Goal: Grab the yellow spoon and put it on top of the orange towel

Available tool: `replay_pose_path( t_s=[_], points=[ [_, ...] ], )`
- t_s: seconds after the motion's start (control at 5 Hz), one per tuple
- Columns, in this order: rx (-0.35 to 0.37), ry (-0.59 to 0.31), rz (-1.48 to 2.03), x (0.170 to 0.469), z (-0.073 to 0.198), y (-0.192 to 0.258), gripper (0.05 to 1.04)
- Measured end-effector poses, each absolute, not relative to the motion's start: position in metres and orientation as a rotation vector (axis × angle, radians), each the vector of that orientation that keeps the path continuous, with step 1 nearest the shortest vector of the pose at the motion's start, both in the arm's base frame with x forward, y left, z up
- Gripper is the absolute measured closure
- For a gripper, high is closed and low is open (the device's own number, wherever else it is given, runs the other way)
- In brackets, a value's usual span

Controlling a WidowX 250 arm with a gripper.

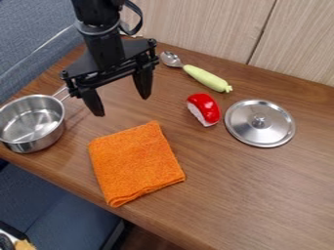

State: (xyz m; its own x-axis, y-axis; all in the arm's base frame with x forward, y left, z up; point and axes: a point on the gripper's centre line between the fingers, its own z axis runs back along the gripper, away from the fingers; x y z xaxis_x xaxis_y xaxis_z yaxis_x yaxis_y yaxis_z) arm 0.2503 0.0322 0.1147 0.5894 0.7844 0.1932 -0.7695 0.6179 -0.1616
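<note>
The black gripper (122, 103) hung above the table (261, 176), its two fingers spread apart with nothing between them, while the yellow spoon (205, 77) lay near the wall (202, 22), apart from the orange towel (135, 163)

The arm (104, 46) is black, a black cable (140, 18) looping beside it; the black tool (122, 107) has a broad, angular body (108, 73) and two tapering fingers (142, 83).
</note>
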Motion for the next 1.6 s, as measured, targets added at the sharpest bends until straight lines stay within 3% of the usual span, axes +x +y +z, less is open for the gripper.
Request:
replay_pose_path(
  t_s=[0.4,0.8,1.4,1.6],
  points=[
    [-0.059,-0.183,0.899,0.25,0.106,0.018,0.084],
    [-0.089,-0.123,1.016,0.277,0.103,0.0,0.084],
    [-0.076,-0.237,1.157,0.361,0.097,-0.016,0.084],
    [-0.041,-0.279,1.177,0.389,0.088,-0.01,0.084]
  ],
)
